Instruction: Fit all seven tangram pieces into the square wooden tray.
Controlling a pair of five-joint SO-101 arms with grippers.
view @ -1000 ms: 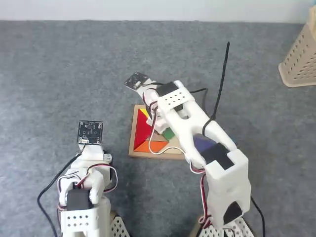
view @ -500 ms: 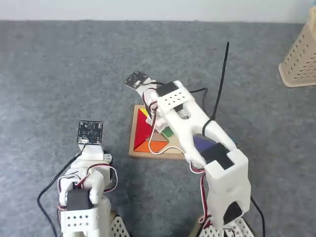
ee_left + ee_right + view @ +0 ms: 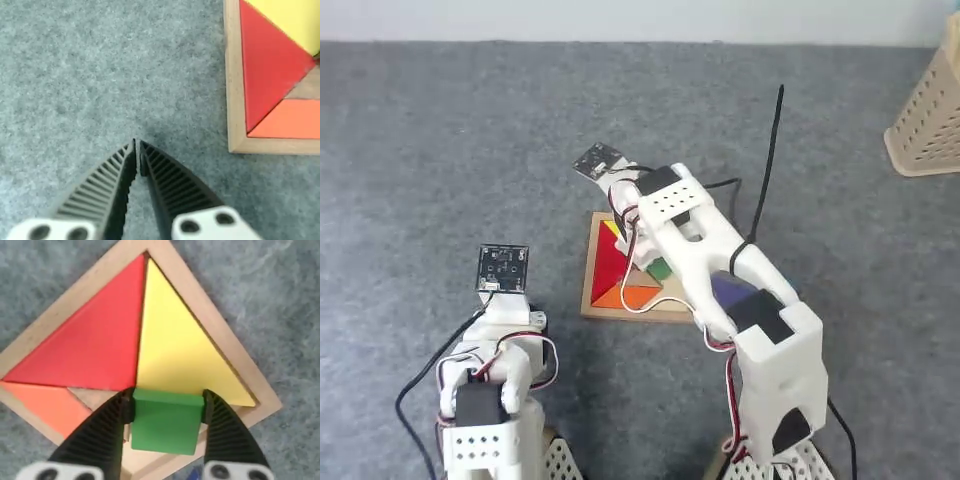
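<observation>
The square wooden tray (image 3: pixel 590 290) lies at the table's middle, holding a red triangle (image 3: pixel 607 268), a yellow triangle (image 3: pixel 611 229) and an orange parallelogram (image 3: pixel 628 296). Over the tray, my right gripper (image 3: pixel 167 402) is shut on a green square piece (image 3: pixel 165 421), held just above the bare wood (image 3: pixel 95 398) beside the yellow triangle (image 3: pixel 177 360) and red triangle (image 3: pixel 92 352). The green piece (image 3: pixel 660 268) peeks out under the right arm in the high view. My left gripper (image 3: pixel 137 145) is shut and holds nothing, low over the carpet beside the tray's wooden rim (image 3: pixel 232 100).
Grey carpet covers the table. A beige slotted basket (image 3: pixel 930 110) stands at the far right edge. A dark blue piece (image 3: pixel 732 291) shows under the right arm near the tray's right side. A black cable (image 3: pixel 770 160) rises behind the right arm.
</observation>
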